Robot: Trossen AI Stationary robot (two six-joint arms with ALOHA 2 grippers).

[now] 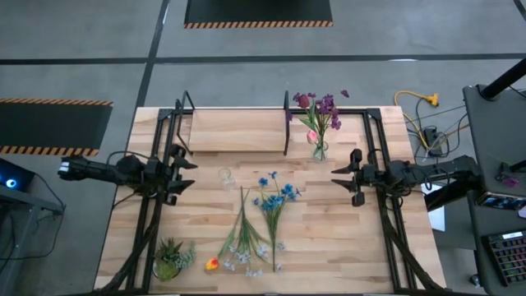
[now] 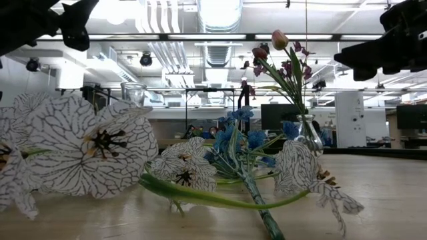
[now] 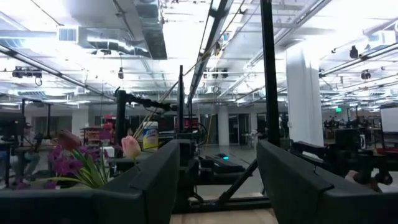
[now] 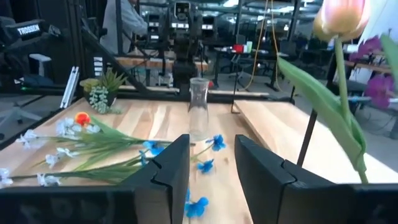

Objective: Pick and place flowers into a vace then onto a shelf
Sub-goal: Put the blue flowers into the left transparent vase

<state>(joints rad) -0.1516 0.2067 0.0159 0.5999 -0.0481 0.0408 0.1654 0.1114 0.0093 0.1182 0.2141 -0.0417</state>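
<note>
High view shows my left gripper and my right gripper at the table sides, both with jaws spread and holding nothing. One vase near the shelf already has flowers. I judge the next step is picking the loose flowers, which lie flat between my arms, the white ones with stems pointing to the empty vase, the blue ones with stems toward the front edge.
</note>
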